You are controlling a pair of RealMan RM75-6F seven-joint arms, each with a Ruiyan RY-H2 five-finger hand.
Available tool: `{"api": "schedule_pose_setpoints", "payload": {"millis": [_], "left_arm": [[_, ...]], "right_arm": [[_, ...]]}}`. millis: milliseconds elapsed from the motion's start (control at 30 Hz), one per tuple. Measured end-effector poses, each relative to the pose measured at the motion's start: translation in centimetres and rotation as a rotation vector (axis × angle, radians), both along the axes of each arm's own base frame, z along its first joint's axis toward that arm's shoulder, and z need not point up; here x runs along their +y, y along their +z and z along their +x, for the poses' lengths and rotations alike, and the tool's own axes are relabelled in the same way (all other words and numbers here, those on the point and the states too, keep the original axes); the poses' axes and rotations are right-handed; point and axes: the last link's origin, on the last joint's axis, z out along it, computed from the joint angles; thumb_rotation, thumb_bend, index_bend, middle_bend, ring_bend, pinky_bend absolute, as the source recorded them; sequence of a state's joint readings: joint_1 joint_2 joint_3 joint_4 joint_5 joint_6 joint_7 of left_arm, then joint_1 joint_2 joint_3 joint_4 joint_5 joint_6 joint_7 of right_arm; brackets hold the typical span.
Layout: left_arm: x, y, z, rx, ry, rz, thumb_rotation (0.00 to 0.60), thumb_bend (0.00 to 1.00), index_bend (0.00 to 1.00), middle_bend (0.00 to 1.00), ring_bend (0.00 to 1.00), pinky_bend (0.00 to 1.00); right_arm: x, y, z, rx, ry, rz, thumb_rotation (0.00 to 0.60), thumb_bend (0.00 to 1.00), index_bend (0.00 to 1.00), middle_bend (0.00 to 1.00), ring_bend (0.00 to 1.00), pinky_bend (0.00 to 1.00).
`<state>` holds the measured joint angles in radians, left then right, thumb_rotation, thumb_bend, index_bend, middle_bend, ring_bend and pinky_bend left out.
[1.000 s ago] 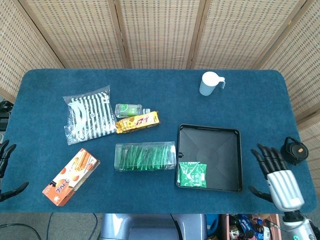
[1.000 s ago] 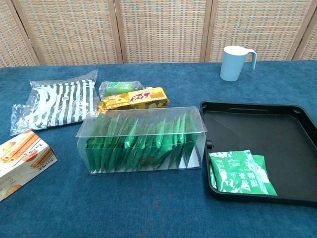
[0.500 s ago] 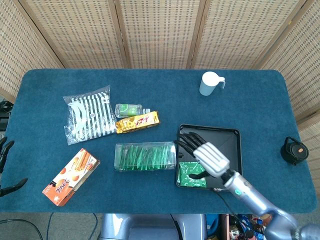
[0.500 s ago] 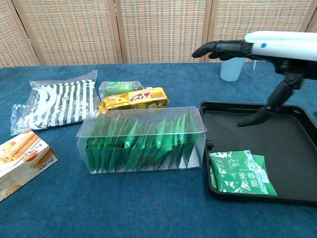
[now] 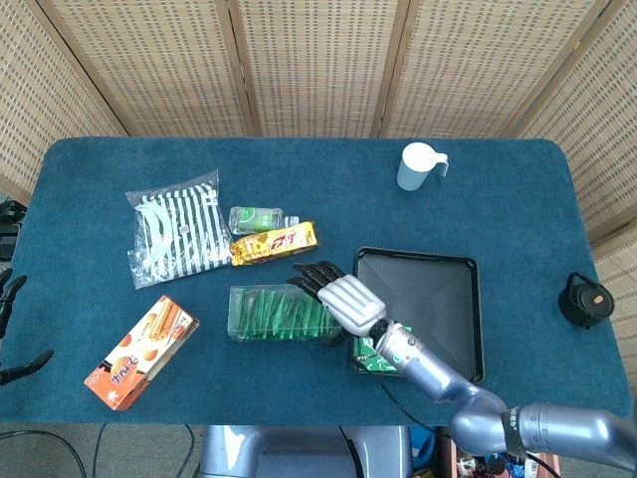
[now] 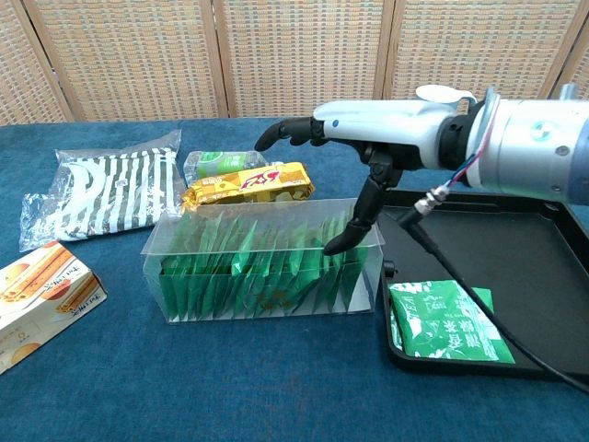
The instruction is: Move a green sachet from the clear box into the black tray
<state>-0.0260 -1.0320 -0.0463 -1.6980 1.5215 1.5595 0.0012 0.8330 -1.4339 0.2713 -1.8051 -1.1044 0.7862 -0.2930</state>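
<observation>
The clear box (image 5: pixel 269 312) (image 6: pixel 262 267) lies in the middle of the table, packed with several upright green sachets (image 6: pixel 267 262). To its right the black tray (image 5: pixel 443 289) (image 6: pixel 502 239) holds green sachets (image 6: pixel 446 320) (image 5: pixel 366 355) in its near left corner. My right hand (image 5: pixel 333 289) (image 6: pixel 363 138) hovers over the box's right end, fingers spread toward the left, holding nothing. Its thumb (image 6: pixel 339 241) points down at the box's top right edge. My left hand (image 5: pixel 8 299) shows only at the table's left edge, fingers apart and empty.
A white mug (image 5: pixel 418 165) (image 6: pixel 439 115) stands behind the tray. A yellow snack pack (image 5: pixel 274 242) (image 6: pixel 247 182), a green bottle (image 5: pixel 256 217) and a striped bag (image 5: pixel 179 229) (image 6: pixel 106 193) lie behind the box. A biscuit box (image 5: pixel 141 351) (image 6: pixel 37 295) is near left.
My right hand has swung left from above the tray to above the clear box's right end, thumb now lowered to the box. Nothing on the table has moved.
</observation>
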Motion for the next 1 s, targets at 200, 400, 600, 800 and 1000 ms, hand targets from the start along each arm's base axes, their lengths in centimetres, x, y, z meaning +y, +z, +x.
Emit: {"api": "schedule_pose_setpoints", "payload": {"millis": [200,400,600,800,1000], "left_arm": [[0.3,-0.1,-0.2,-0.004,0.009,-0.008,0.600,0.09,0.00,0.00,0.00,0.00],[0.4,-0.1,-0.2,-0.008,0.012,-0.013,0.600,0.09,0.00,0.00,0.00,0.00],[0.5,0.0,-0.2,-0.011,0.013,-0.015,0.600,0.09,0.00,0.00,0.00,0.00],[0.5,-0.1,-0.2,-0.012,0.014,-0.016,0.600,0.10,0.00,0.00,0.00,0.00],[0.5,0.0,-0.2,-0.015,0.015,-0.016,0.600,0.09,0.00,0.00,0.00,0.00]], "right_arm": [[-0.3,-1.7,0.7,0.050,-0.006,-0.007,0.600,0.32,0.18,0.09,0.00,0.01],[-0.5,-2.9,0.7,0.108,-0.003,-0.027,0.600,0.33,0.18,0.13,0.00,0.01],[-0.7,-3.2,0.7,0.127,0.005,-0.054,0.600,0.44,0.22,0.17,0.00,0.04],[-1.0,-3.2,0.8,0.129,0.014,-0.090,0.600,0.55,0.26,0.22,0.00,0.05],[-1.6,-2.6,1.4,0.094,0.008,-0.123,0.600,0.55,0.29,0.21,0.00,0.07]]}}
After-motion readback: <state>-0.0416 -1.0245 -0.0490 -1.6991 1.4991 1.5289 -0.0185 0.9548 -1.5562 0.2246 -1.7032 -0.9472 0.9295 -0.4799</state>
